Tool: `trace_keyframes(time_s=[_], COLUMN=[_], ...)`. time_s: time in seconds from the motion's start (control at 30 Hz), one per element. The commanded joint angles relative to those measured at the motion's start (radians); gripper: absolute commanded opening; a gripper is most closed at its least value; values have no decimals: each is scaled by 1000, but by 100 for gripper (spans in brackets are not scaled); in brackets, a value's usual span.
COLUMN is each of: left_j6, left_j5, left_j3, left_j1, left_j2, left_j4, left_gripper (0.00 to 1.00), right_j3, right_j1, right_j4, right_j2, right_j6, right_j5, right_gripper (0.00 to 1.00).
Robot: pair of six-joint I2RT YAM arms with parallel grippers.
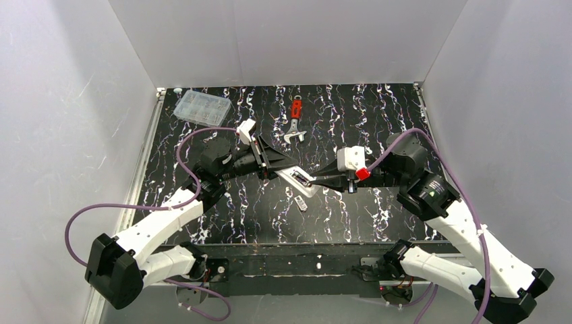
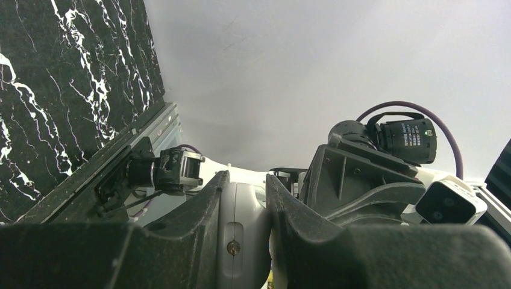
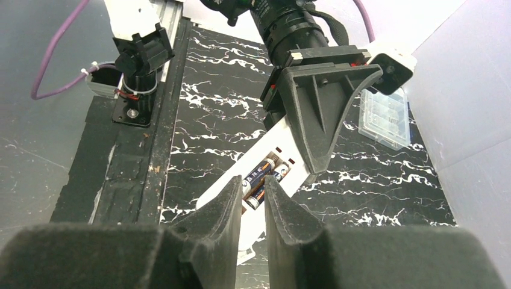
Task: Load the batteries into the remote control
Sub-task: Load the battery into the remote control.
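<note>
Far left on the black marbled table (image 1: 378,115), a clear compartment box (image 1: 201,106) is seen lying near the back edge, well apart from the action. Moving inward, the left gripper (image 1: 280,169) is found clamped tight on the remote control (image 1: 297,180), its dark fingers (image 2: 202,208) pressed against both sides of the white body with no gap showing. The remote control is held near the middle of the table, between the two arms. In the top view its long axis is laid on a diagonal: the gripped end is pointed toward the far left, the free end toward the near right, straight at the other arm. The back is turned upward, and two batteries (image 3: 260,176) are seen lying side by side in the recess, lined up with that long axis. Just nearer than the remote control, a small loose white piece (image 1: 301,203) is left flat on the table, and farther back a red-handled wrench (image 1: 295,121) lies apart. On the right, the right gripper (image 1: 322,182) is brought in over the free end, its fingers (image 3: 226,208) drawn to a narrow gap with the tips right at the batteries; whether a battery is pinched there or merely touched cannot be told
</note>
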Motion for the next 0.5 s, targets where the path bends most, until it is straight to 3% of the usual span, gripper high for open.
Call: trace_keyframes(time_s=[0.0,0.47], left_j6=[9,6], left_j5=[18,16], left_j3=[34,36], left_j1=[-5,-4], left_j2=[-22,-12], left_j4=[71,77], left_gripper=[0,0], right_j3=[-7,8], right_j1=[-5,-4], right_j4=[24,-40], right_j2=[12,40], right_j6=[9,-9], right_j5=[-35,-74], right_gripper=[26,26])
